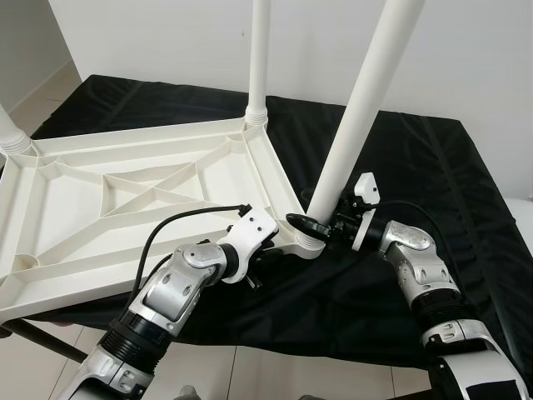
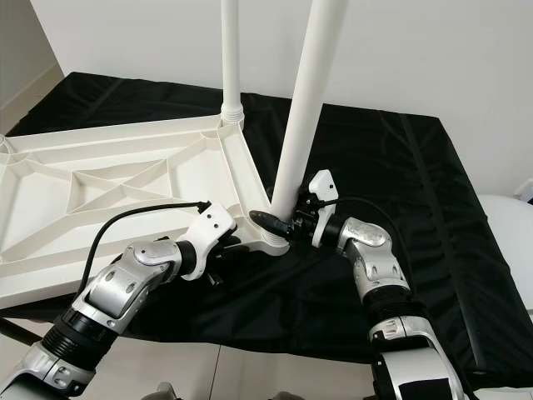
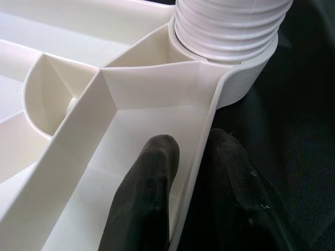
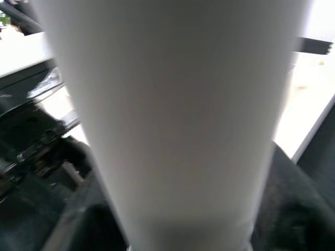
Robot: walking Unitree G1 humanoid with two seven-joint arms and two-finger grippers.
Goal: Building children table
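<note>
Lying upside down on a black cloth (image 1: 433, 158): white plastic tabletop (image 1: 125, 196), ribbed underside facing up, moulded walls forming diagonal cells, matte and smooth; sitting just ahead of both grippers, near corner between them.

Judging progress: standing already in the far corner socket, one leg (image 1: 259, 58), upright; showing at the far left corner, the threaded end of another leg (image 1: 10, 137); being seated in the near corner socket (image 1: 310, 243), a third leg (image 1: 366, 100), tilting rightward, so probably not yet screwed home; remaining corner sitting out of frame, so its state impossible to tell; flipping upright still to come.

Legs looking like long smooth white tubes, tapering slightly, ending in ribbed screw threads (image 3: 230, 26), visible in the left wrist view going into the round collar.

Pinching the tabletop's side rim, left gripper (image 3: 193, 172): one black finger inside the wall, one outside, clamped on the thin edge just short of the socket.

Closing around the base of the tilted leg just above the socket, right gripper (image 1: 321, 223); black rubbery fingers on either side of the tube, leg right against that wrist camera.
</note>
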